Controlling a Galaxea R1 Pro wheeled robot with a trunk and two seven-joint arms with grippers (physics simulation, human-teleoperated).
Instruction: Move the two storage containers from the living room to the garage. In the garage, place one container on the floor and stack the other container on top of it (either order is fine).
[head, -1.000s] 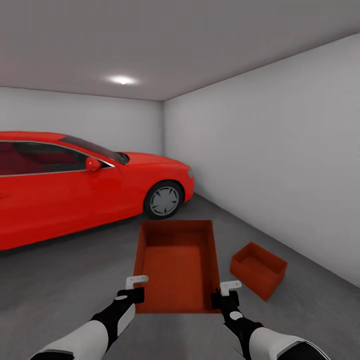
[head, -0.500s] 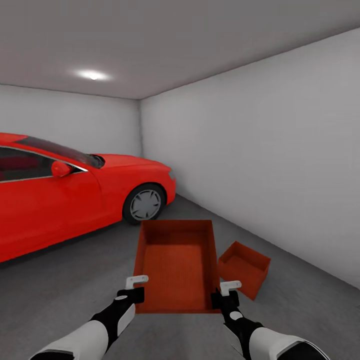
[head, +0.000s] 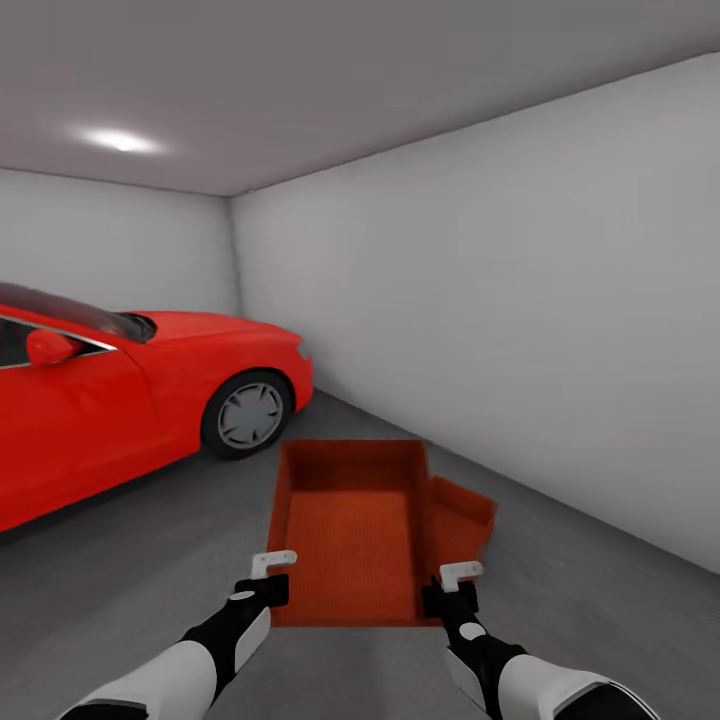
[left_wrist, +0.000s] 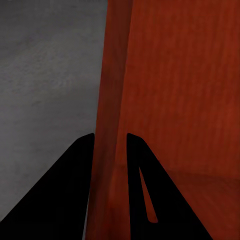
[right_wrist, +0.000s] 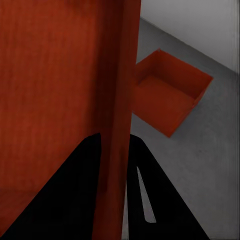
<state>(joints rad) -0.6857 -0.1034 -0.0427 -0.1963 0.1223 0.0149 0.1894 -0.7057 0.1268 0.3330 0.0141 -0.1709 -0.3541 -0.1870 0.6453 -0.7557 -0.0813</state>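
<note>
Two storage containers: one (head: 352, 530) clamped by both pincers (left (head: 271, 577), right (head: 452, 587)), one (head: 462, 520) on the floor (head: 120, 560).

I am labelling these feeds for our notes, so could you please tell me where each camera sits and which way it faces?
Head view: from the robot's head, forward and down into the garage; both arms, left claw, right claw, held container, red car.
Left wrist view: along the left claw, pinching the container wall.
Right wrist view: along the right claw, towards the floor container.
Shared: all show the held container.

Both arms forward, left hand (head: 272, 577) and right hand (head: 452, 587) clamped.
</note>
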